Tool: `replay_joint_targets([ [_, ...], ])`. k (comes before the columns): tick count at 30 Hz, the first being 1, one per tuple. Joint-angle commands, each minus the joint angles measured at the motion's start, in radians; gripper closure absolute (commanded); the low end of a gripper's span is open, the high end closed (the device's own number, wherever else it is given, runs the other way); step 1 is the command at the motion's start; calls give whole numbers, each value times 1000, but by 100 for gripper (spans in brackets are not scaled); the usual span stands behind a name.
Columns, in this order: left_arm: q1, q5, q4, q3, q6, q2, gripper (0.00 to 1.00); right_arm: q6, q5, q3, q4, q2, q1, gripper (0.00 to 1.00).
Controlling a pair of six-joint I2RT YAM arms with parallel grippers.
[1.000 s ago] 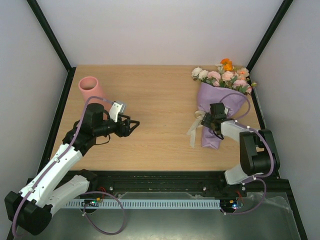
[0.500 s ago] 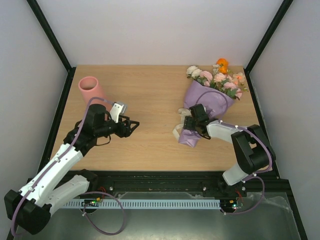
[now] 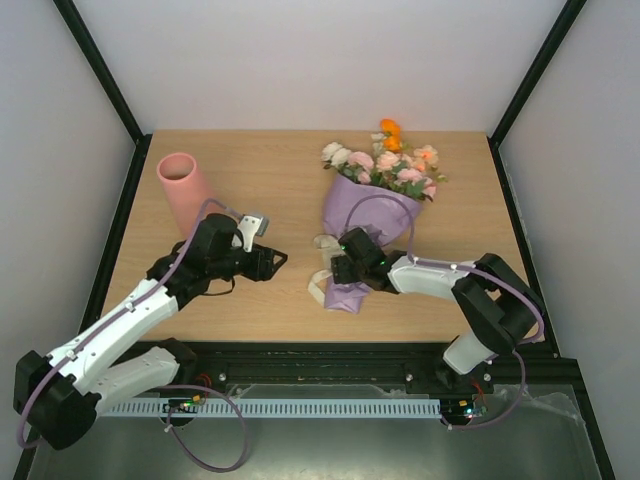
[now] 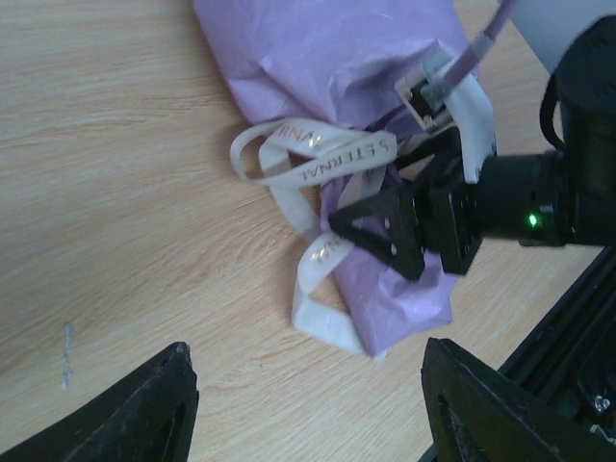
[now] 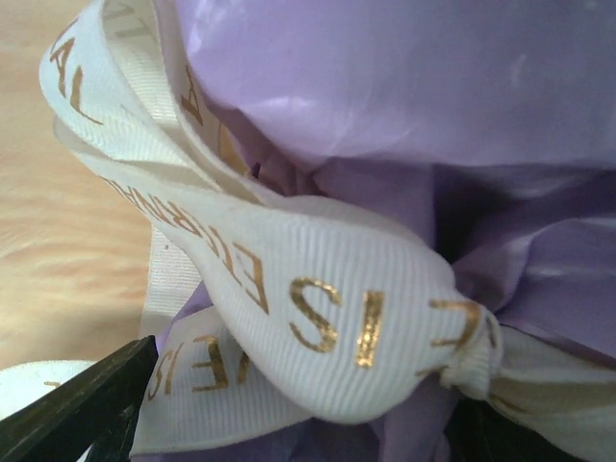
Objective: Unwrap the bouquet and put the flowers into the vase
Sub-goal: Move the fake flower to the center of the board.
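Observation:
The bouquet (image 3: 368, 212) lies on the table, lilac wrap pointing toward me, its flowers (image 3: 385, 165) at the far end. A cream ribbon (image 3: 322, 284) with gold letters trails off its narrow end. My right gripper (image 3: 345, 268) is shut on that narrow wrapped end; the ribbon (image 5: 318, 298) and the wrap (image 5: 414, 77) fill the space between its fingers. My left gripper (image 3: 275, 262) stands open just left of the bouquet, holding nothing. From its wrist I see the bouquet (image 4: 318, 58), the ribbon (image 4: 318, 159) and the right gripper (image 4: 385, 226). The salmon vase (image 3: 185, 190) stands upright at far left, behind the left arm.
The wooden table (image 3: 290, 180) is walled by white panels with black posts. A black rail (image 3: 330, 352) runs along the near edge, close to the bouquet's tip.
My right gripper has dragged the bouquet from the right side of the table leftward toward the middle. The left gripper has shifted slightly right and nearer, toward the bouquet.

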Motion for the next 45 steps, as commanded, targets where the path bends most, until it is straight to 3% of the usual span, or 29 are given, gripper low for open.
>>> replay_joint_targets([
  [1, -27, -41, 56, -51, -111, 26, 7, -71, -51, 7, 20, -27, 79, 21],
  [9, -112, -48, 213, -113, -190, 174, 23, -32, 5, -12, -37, -168, 84, 17],
  [13, -197, -80, 274, -116, -206, 282, 24, -17, 3, -33, -74, -259, 84, 14],
  [19, -275, -120, 436, -143, -261, 436, 34, 28, 71, -90, -110, -414, 84, 14],
  [26, -342, -290, 394, -60, -258, 604, 42, 78, 111, -176, -97, -551, 84, 13],
  [39, -344, -317, 413, -35, -267, 683, 54, 120, 130, -247, -42, -612, 84, 13],
  [45, -345, -326, 398, -37, -273, 658, 80, 127, 107, -263, -27, -605, 84, 13],
])
